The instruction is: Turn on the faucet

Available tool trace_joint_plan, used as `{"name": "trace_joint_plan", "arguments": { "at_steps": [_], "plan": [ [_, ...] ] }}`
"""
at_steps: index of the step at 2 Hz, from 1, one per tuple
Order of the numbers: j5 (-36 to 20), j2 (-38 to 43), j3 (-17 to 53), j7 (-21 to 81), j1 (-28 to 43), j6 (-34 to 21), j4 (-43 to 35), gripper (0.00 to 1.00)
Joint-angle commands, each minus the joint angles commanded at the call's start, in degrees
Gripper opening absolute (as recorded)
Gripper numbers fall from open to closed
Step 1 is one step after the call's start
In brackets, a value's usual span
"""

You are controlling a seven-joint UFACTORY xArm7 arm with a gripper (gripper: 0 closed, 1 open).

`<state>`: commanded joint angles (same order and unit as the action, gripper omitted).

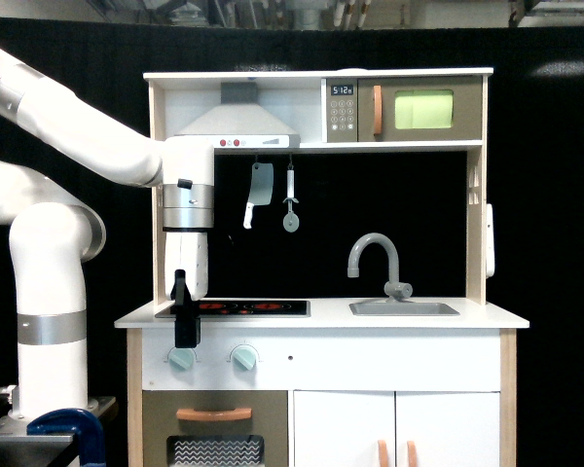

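The small matte grey faucet with its arched gooseneck spout stands right of centre behind the steel sink, untouched, while the black gripper, its opening impossible to judge, hangs lower left before the cooktop, well apart.

The faucet is a small matte grey tap with a tall arched spout that rises, curves over toward the exterior view's left and ends with its mouth pointing down. It stands upright on a short base with a small knob at the back edge of the sink, toward the exterior view's right of the desk. Nothing touches it.
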<state>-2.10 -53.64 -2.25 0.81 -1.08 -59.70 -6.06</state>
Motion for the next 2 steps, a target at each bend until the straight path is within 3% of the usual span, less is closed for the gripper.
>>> {"name": "trace_joint_plan", "arguments": {
  "at_steps": [1, 2],
  "plan": [
    [1.35, -4.83, 2.44, 3.14, -0.89, -0.5, -0.63, 1.0],
    [5.61, -17.33, 18.48, 32.45, 4.38, -2.97, -1.23, 1.0]
  ]
}}
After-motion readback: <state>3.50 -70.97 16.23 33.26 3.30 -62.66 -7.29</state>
